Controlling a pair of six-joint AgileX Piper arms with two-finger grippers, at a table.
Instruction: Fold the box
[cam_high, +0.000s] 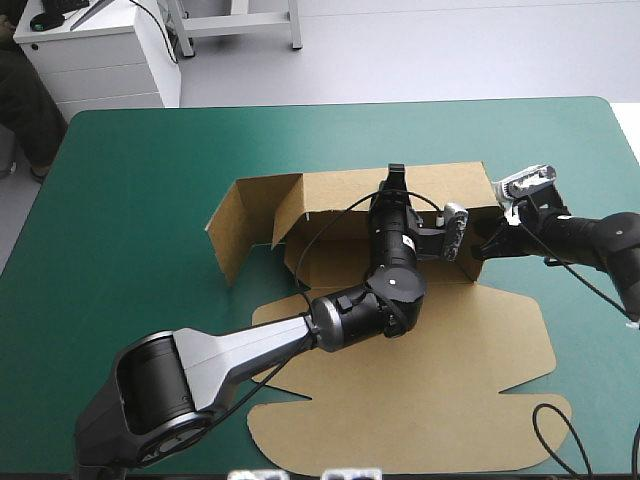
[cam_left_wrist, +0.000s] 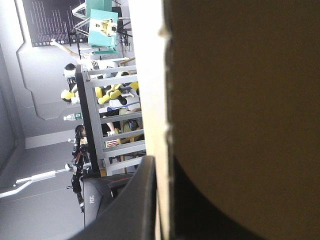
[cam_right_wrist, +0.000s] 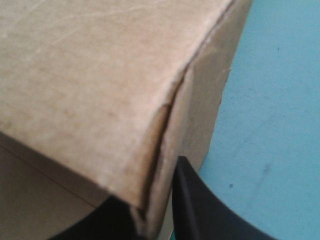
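High view: brown cut-board box (cam_high: 440, 370) mid-fold, far walls raised, teal-green bench (cam_high: 140, 200) showing all round it; left wrist view: left jaws clenched on the box's far wall; right wrist view: right jaws closing on its right corner; mismatched pulls could tear that creased corner or spring the walls flat.

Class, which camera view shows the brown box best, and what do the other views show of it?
The high view: the whole box shows, walls raised at the far side, lid flat nearer. The left wrist view shows only one board edge close up; the right wrist view, one wall corner.
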